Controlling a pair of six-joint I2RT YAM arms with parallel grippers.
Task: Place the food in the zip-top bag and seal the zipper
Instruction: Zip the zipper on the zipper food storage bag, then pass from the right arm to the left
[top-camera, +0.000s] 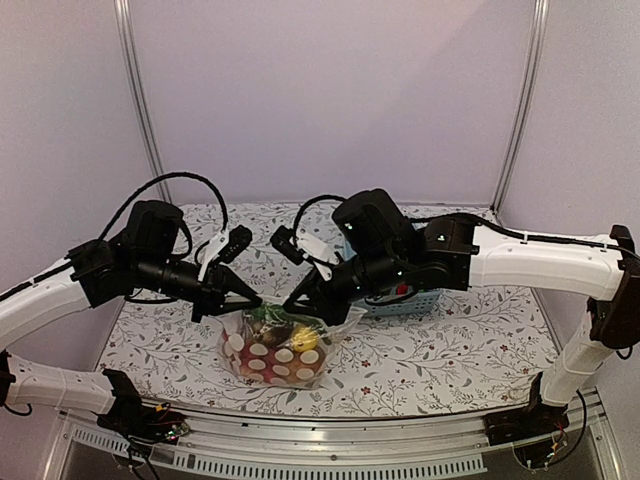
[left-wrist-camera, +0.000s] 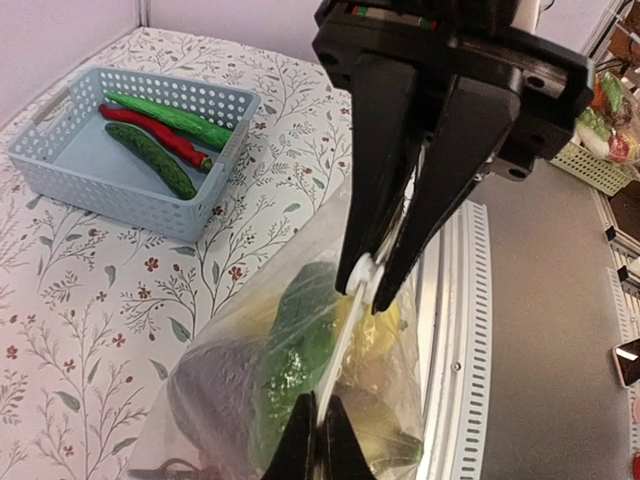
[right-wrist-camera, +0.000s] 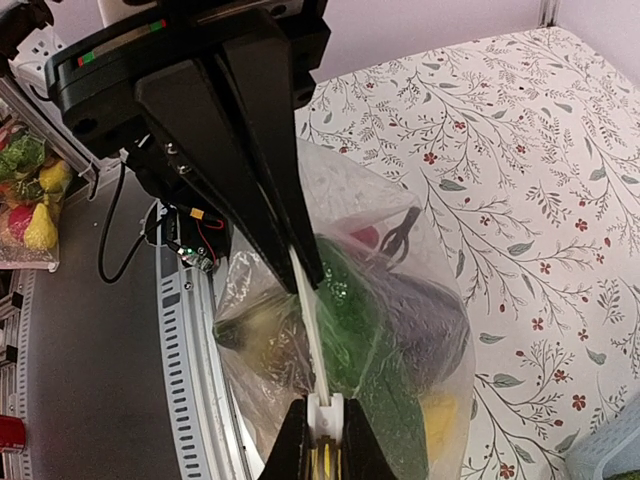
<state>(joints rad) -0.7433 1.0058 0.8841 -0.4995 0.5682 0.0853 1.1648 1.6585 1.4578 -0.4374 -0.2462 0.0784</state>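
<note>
Both arms are in over the table, meeting at the middle of the near edge. The clear floppy zip-top bag with big white polka dots (top-camera: 275, 352) stands on the floral-print tablecloth (left-wrist-camera: 90, 330), hanging from its top edge between the two claws. The left gripper (top-camera: 250, 298) has its black fingers pressed tight together on the thin pale zipper strip (left-wrist-camera: 340, 350) at one end of the mouth. The right gripper (top-camera: 295, 302) faces it tip to tip and is pinched down on the same strip just beside it, with the zipper's small white slider between its fingers. From the wrists you can see that strip running straight from one pair of tips to the other. Whether it is sealed along its length, I cannot tell. Inside the bag there is a yellow lemon-like piece (top-camera: 305, 338), a glossy green piece (left-wrist-camera: 300, 340), a dark purple eggplant (right-wrist-camera: 420, 310) and red round pieces (top-camera: 240, 360) at the bottom. Well apart, farther back on the right, sits the light-blue slotted plastic basket (left-wrist-camera: 110, 190). It holds two green cucumbers (left-wrist-camera: 175, 115) with a red chili (left-wrist-camera: 155, 133) lying between them.
</note>
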